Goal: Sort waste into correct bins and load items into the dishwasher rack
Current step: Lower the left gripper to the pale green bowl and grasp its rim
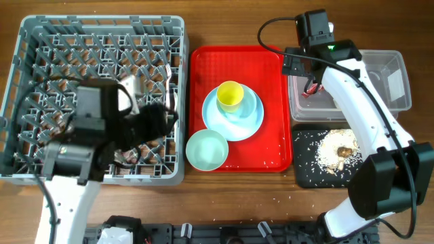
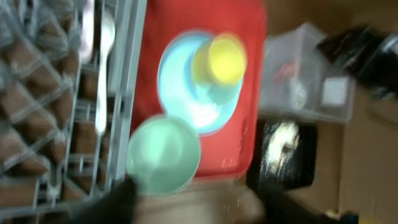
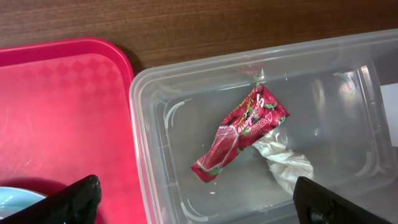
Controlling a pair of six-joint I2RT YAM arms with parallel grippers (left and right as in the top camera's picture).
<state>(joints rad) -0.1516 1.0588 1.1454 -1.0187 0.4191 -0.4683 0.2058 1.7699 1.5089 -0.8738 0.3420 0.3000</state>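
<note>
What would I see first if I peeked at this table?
The flat bright red plastic tray in the middle, with a small yellow cup atop a light blue round plate. Left sits a big grey plastic crate; right, a shiny red wrapper lies in a clear plastic tub.

A large square grey plastic rack (image 1: pixel 102 27) sits left of a flat red tray (image 1: pixel 203 68), which carries a light blue round plate (image 1: pixel 251 118) with a small yellow cup (image 1: pixel 230 95) on it and a pale green bowl (image 1: pixel 206 150). Right of the tray, a clear rectangular plastic tub (image 1: pixel 397 68) stands beyond a shallow black tray (image 1: pixel 305 173) of pale rice-like scraps (image 1: pixel 337 149).
</note>
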